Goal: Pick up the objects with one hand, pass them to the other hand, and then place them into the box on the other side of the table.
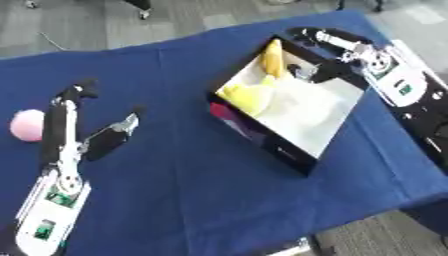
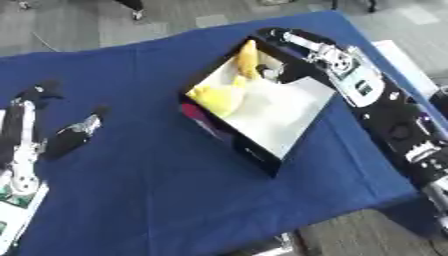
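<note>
Likely light and soft, that pink ball (image 1: 27, 124) at the left edge of the frame: round, plain, matte pale pink, no markings to be made out. Probably yielding a little under pressure and prone to rolling on the cloth, so best cupped from above with fingers on opposite sides across its middle, not nudged from one side. No sign of fragility.

Resting on the blue-covered bench (image 1: 184, 165), just beside the left hand (image 1: 72, 131) but apart from it. Left hand lying at middle left, fingers spread in a V, one long black finger pointing up the frame, thumb angled off to the right; holding nothing.

Right hand (image 2: 302, 42) at upper right, over the far corner of the black box (image 2: 229, 134); fingers dark against the dark rim, so open or curled cannot be told. Nothing seen in it.

Box open-topped, white inside, in the centre right of the frame. Already inside, toward its upper left part: yellow objects (image 2: 229, 90), one long and curved like a banana, the others lumpy and unclear. Something reddish on the outside of the near left wall, not identifiable.

Judging by this, pink ball not yet picked up; the right hand letting go and leaving the box appears to be the step in hand.
</note>
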